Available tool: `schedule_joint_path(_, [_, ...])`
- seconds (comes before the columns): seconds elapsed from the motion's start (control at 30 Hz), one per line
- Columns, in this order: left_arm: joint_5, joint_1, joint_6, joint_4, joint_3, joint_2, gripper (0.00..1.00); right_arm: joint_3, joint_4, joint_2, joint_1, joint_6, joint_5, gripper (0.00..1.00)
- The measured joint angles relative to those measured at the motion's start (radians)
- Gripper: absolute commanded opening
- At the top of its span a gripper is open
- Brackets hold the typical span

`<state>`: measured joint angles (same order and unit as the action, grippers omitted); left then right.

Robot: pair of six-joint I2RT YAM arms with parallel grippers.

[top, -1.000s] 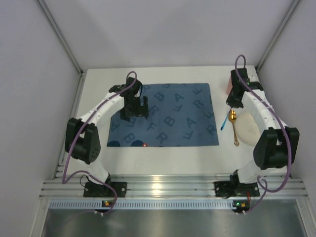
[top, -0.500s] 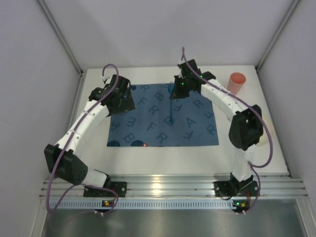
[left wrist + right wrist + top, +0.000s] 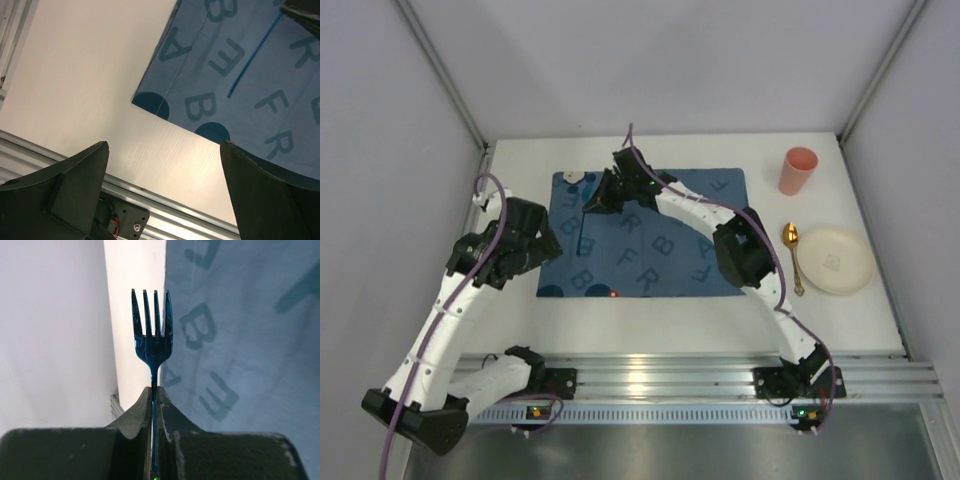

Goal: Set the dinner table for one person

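Out on the left the left gripper [image 3: 164, 150] hangs wide open and empty over the white dinner table [image 3: 650, 320] off the blue placemat [image 3: 660, 250], the right gripper [image 3: 154, 390] pinches a blue fork [image 3: 152, 335] above the mat's far-left part, and cup [image 3: 798, 170], spoon [image 3: 790, 240] and plate [image 3: 835, 260] sit right.

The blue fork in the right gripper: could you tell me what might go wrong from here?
The fork is pinched by its thin handle in the shut right gripper, so it might twist or slip. Its tines could snag the placemat and drag it. The open left gripper hovers by the mat's left edge, so the two might clash.
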<state>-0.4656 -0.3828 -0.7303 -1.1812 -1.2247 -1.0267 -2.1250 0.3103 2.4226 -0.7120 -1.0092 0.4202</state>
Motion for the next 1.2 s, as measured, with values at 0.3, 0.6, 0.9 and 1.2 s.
schedule_joint_path(0.3, [-0.026, 0.0, 0.005, -0.077, 0.001, 0.116, 0.98, 0.034, -0.11, 0.072, -0.093, -0.138, -0.03, 0.0])
schedule_joint_path(0.6, [-0.016, 0.0, 0.021, -0.109, 0.0, 0.126, 0.98, 0.055, -0.103, 0.103, -0.085, -0.142, -0.09, 0.45])
schedule_joint_path(0.9, [0.047, 0.0, 0.022, -0.089, 0.0, 0.095, 0.98, 0.042, -0.049, 0.082, -0.072, -0.01, -0.093, 0.81])
schedule_joint_path(1.2, [0.105, -0.046, 0.05, 0.039, -0.125, -0.161, 0.97, 0.499, 0.134, -0.547, 0.085, 0.249, -0.22, 0.84])
